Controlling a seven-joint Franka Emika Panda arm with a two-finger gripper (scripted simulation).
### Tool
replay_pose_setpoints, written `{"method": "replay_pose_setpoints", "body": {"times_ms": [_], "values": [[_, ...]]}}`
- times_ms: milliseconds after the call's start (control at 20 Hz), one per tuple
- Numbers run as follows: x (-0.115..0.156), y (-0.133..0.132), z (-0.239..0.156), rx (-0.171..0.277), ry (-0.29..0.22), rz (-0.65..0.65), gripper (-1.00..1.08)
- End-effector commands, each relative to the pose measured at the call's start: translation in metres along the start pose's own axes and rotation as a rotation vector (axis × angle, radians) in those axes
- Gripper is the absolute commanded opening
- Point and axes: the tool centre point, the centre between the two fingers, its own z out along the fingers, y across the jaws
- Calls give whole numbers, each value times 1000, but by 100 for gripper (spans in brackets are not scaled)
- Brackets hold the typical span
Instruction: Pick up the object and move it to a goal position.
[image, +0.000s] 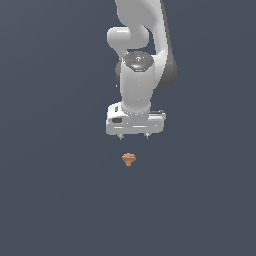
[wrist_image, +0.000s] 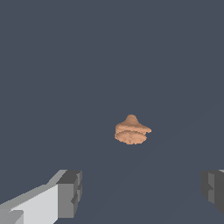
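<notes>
The approach is judged under way: the gripper (image: 134, 135), jaws released, must be lowered around the object (image: 128, 159)

- Plain dark blue-grey desk (image: 55, 200) filling the whole exterior view, flat and unmarked.
- Same even blue-grey surface across the wrist view, no visible edges.

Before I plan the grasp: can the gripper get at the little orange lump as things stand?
Probably yes. The gripper is open and apart from the lump, with nothing between them.
</notes>
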Motion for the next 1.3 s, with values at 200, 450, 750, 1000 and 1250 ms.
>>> {"method": "replay_pose_setpoints", "body": {"times_ms": [200,450,750,1000,1250], "values": [[3,4,-3,-1,7,1,100],[10,14,-11,-4,24,11,100],[10,14,-11,-5,23,5,100],[11,15,-7,-7,21,-36,100],[11,16,-1,-10,16,-111,100]]}}
